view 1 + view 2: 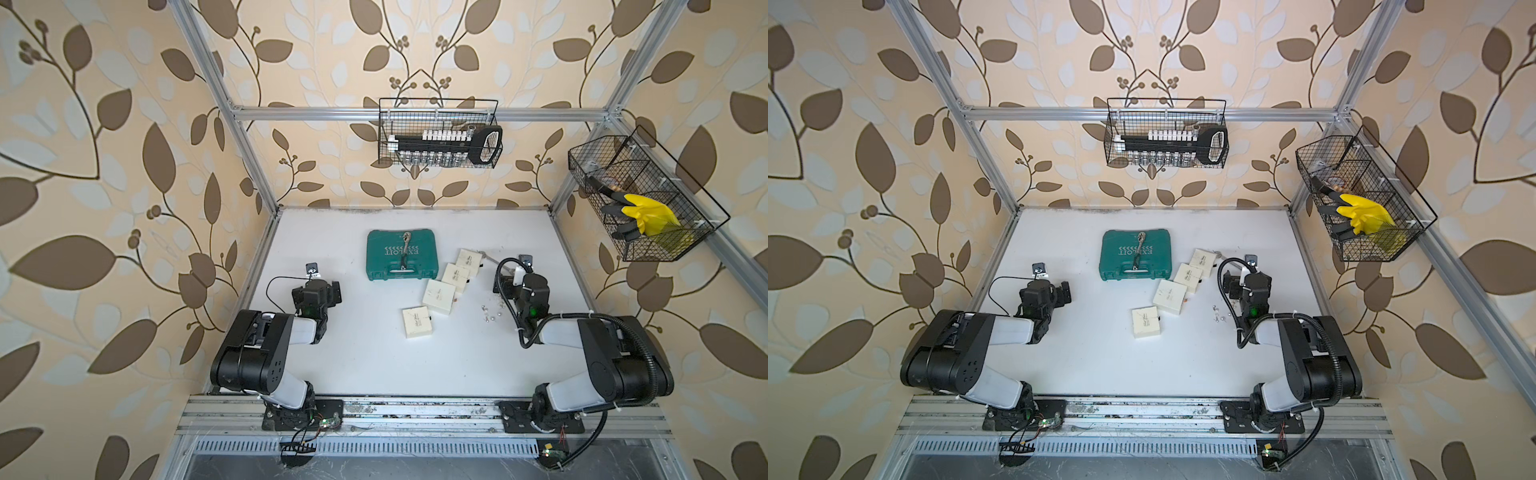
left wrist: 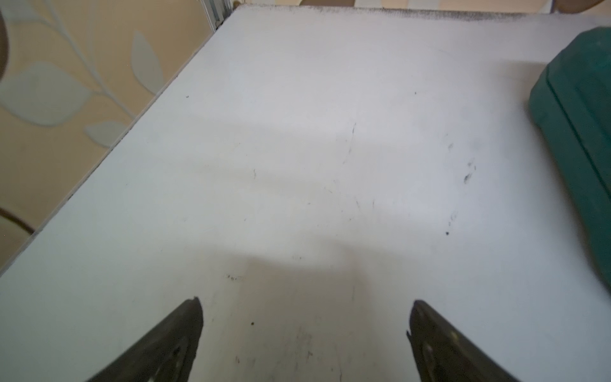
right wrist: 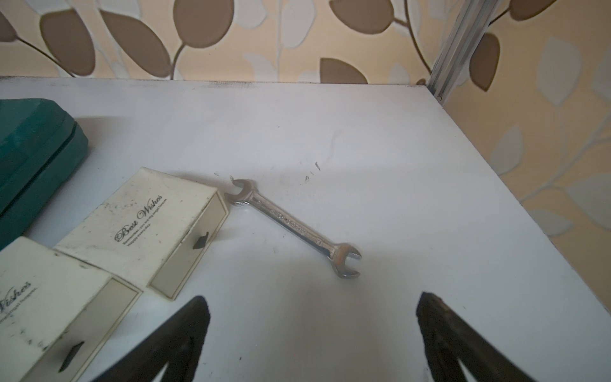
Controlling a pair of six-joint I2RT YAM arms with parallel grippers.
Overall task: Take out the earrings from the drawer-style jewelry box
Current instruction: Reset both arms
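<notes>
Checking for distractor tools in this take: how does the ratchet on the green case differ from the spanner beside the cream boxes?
The ratchet lies on the green case; the spanner lies on the white table, one end close to a cream box. The ratchet has one round head; the spanner has open jaws at both ends. Both are silvery, but the ratchet has a dark grip, and neither is gripped.

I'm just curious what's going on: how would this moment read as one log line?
left gripper: open, empty | right gripper: open, empty | earrings: loose on table, outside boxes | cream boxes: four, none gripped
</notes>
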